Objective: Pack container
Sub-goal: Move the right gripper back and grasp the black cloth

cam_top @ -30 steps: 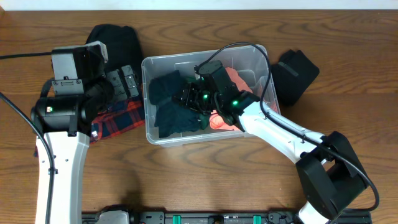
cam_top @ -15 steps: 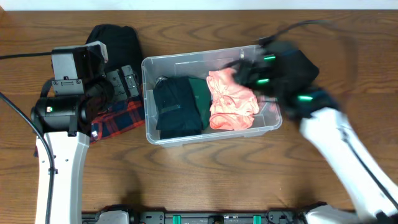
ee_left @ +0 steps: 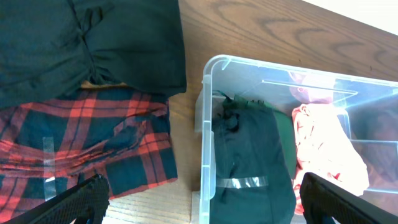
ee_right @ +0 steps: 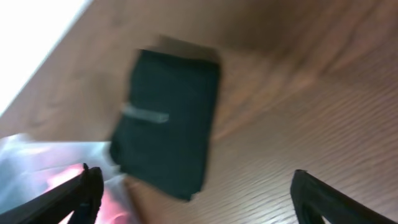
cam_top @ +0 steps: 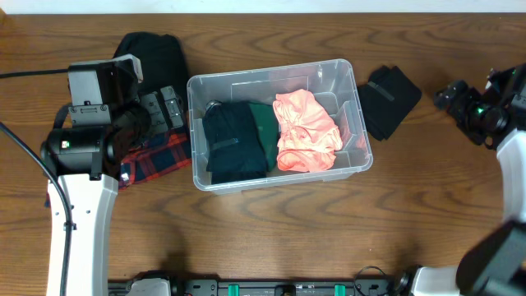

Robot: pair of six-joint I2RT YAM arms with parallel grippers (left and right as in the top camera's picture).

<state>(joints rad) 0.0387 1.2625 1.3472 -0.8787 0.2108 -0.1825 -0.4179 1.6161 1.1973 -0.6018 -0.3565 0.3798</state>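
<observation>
The container is a clear plastic bin in the middle of the table; its left rim also shows in the left wrist view. Inside lie a dark folded garment, a green one and a salmon one. My left gripper hangs open over the container's left rim and the plaid cloth, empty. My right gripper is open and empty at the far right, beyond a black folded garment. That garment shows blurred in the right wrist view, ahead of the gripper.
A red plaid cloth lies left of the bin, with a black garment behind it. Both show in the left wrist view: the plaid cloth and the black garment. Bare wood runs along the table's front.
My right gripper has opened, left the dark garment in the bin's left side, and swung out fast to the far right. The left arm has not moved.
</observation>
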